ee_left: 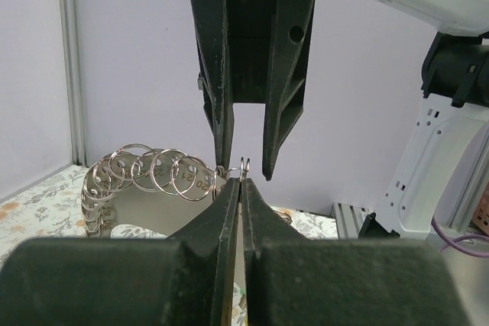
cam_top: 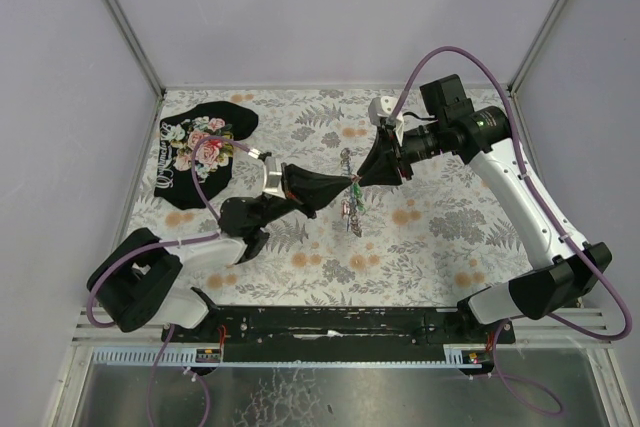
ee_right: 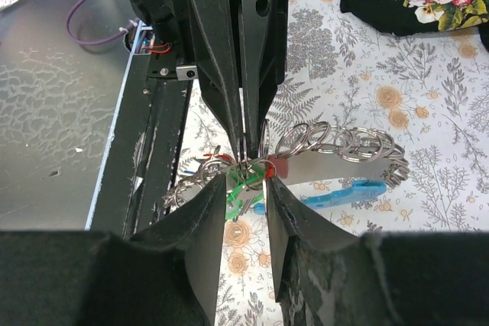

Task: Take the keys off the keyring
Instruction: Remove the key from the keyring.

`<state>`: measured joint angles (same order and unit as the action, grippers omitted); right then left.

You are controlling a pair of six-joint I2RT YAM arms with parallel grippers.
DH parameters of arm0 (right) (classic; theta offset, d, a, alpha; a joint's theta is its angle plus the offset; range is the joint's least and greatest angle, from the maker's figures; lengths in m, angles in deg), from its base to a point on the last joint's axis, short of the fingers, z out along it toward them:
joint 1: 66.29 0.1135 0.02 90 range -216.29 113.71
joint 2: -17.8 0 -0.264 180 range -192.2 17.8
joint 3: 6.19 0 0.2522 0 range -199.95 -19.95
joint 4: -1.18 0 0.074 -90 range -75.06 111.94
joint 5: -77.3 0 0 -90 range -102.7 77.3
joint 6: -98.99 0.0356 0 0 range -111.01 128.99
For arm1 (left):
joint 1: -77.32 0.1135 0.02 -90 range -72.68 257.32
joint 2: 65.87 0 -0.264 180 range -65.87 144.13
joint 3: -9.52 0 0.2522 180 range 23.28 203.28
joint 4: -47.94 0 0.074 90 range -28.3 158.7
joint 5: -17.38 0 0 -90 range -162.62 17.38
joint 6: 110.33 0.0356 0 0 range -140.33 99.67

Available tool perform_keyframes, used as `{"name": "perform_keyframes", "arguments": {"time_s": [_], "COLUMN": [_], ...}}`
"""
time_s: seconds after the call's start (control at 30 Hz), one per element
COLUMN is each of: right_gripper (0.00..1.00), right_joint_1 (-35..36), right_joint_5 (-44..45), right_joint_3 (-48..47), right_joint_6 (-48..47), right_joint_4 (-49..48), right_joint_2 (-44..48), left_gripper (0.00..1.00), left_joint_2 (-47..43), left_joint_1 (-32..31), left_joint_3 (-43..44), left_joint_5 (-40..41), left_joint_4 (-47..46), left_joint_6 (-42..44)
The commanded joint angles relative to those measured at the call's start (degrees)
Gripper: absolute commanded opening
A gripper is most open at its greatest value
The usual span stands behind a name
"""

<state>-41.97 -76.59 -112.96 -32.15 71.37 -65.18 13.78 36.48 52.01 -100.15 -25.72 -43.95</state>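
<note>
The keyring (cam_top: pixel 346 163) hangs in mid-air above the table's middle, between both grippers. Its thin silvery ring (ee_left: pixel 244 165) is pinched in my left gripper (ee_left: pixel 242 183), which is shut on it. The grey and light-blue fob (ee_right: pixel 336 169) carries several spare rings (ee_left: pixel 153 172). The keys (cam_top: pixel 352 215) dangle below the ring, with green (ee_right: pixel 243 188) and red (ee_right: pixel 273 167) heads showing. My right gripper (ee_right: pixel 246 182) is open, and its fingertips (ee_left: pixel 269 169) straddle the ring and key cluster opposite my left gripper (cam_top: pixel 350 185).
A black floral cloth (cam_top: pixel 200 147) lies at the table's far left. The table (cam_top: pixel 450 237) has a floral cover and white walls around it. A black rail (cam_top: pixel 330 322) runs along the near edge.
</note>
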Motion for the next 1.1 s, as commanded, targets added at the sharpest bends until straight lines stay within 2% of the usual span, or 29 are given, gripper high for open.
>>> {"name": "perform_keyframes", "arguments": {"time_s": [0.0,0.27,0.57,0.77,0.83,1.07], "right_gripper": [0.34,0.33,0.19,0.17,0.18,0.34], "right_joint_1": [-0.23,-0.24,-0.19,0.99,1.05,-0.14], "right_joint_5": [0.22,-0.19,2.96,6.07,5.11,1.09], "right_joint_3": [-0.16,1.16,2.49,3.18,3.02,0.46], "right_joint_6": [-1.59,-2.10,-1.43,-4.15,-4.27,3.11], "right_joint_4": [-0.70,-3.16,-5.35,-3.33,-2.80,-6.13], "right_joint_2": [2.18,1.99,2.19,2.65,2.73,2.25], "left_gripper": [0.00,0.00,0.00,0.00,0.00,0.00], "left_joint_2": [-1.89,-2.37,-2.37,-1.58,-1.14,-0.93], "left_joint_1": [0.01,0.06,0.04,0.03,-0.01,-0.02], "left_joint_3": [-0.18,-0.06,0.12,0.05,0.21,-0.06], "left_joint_5": [3.69,5.97,7.50,9.25,9.05,8.14], "left_joint_4": [-4.87,-4.87,-4.87,-4.81,-4.86,-4.83], "left_joint_6": [-2.07,-4.51,-6.45,-7.57,-7.75,-7.85]}}
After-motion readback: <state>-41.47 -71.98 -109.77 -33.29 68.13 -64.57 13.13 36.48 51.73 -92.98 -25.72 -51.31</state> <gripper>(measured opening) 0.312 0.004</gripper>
